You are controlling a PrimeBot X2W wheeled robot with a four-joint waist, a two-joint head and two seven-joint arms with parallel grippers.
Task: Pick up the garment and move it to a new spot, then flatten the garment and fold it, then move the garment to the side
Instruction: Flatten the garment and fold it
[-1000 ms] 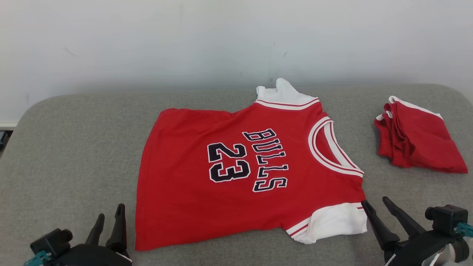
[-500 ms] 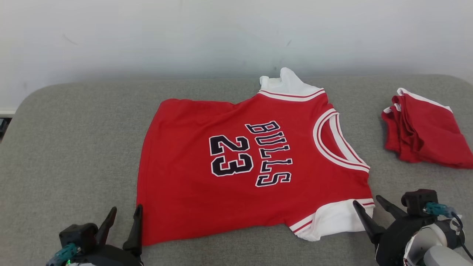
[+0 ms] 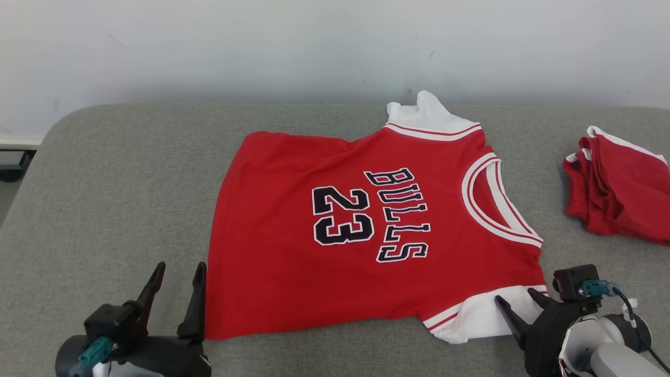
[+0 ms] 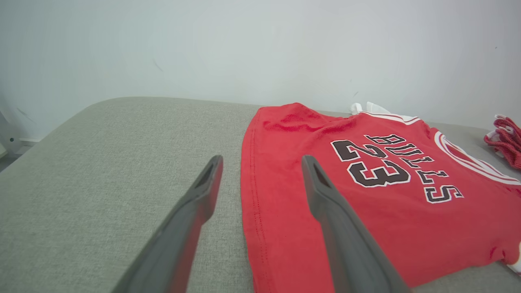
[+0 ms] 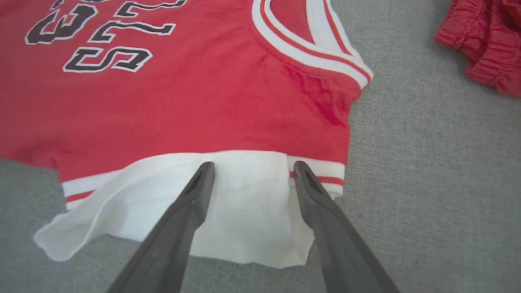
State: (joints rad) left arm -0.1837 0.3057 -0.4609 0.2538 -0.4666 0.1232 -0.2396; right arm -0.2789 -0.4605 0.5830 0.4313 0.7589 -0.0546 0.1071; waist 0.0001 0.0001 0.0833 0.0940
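The jersey lies spread face-up in the middle of the grey cushion, its long axis running across the robot: hem to the robot's left, neckline to its right. Both arms sit at the near edge, one at each end. The left gripper stands with its fingers spread and empty at the near hem corner; in its wrist view one finger is over bare grey and the other over red cloth, so the hem runs up between them. The right gripper, jaws likewise apart and empty, points at the near white sleeve, both fingers over the white cloth. Each arm is the closer one for its own end, so I judge a lift or a fold away from the robot starts from these two near corners. There is open cushion to the left of the hem. To the right a folded red pile lies well apart from the neckline, and the far sleeve sits near the wall.
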